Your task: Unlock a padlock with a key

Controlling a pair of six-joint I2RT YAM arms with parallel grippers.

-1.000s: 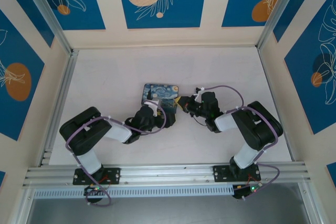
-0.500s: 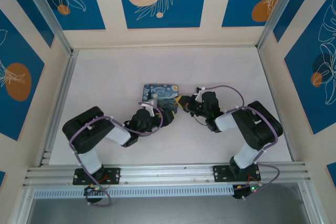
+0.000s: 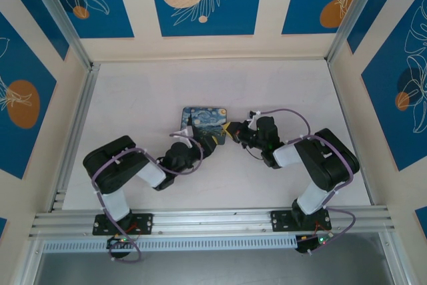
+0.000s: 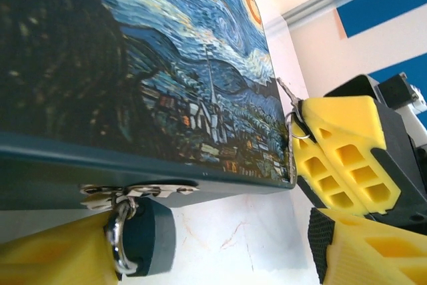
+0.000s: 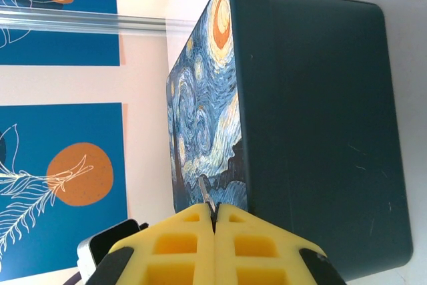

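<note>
The padlock (image 4: 150, 235) has a dark bluish body and a silver shackle, and hangs from the hasp (image 4: 133, 190) on the front of the night-sky box (image 4: 167, 78). My left gripper (image 4: 213, 248) is open around that spot, and its left finger (image 4: 53, 258) lies right against the padlock. My right gripper (image 5: 215, 217) is shut on the key (image 5: 207, 195), whose thin blade pokes out toward the box's corner. From the left wrist view, the key (image 4: 288, 95) and its ring sit at the tip of the right fingers (image 4: 333, 158). Seen from above, the left gripper (image 3: 202, 143) and right gripper (image 3: 230, 130) flank the box (image 3: 203, 118).
The box stands on the white table (image 3: 280, 91), with open floor behind and to both sides. Aluminium rails (image 3: 73, 131) and patterned walls enclose the workspace. The two grippers are only a finger's width apart at the box's near right corner.
My left gripper has slid forward to the box front and its jaws have narrowed somewhat. The right arm and the key stay where they were.
</note>
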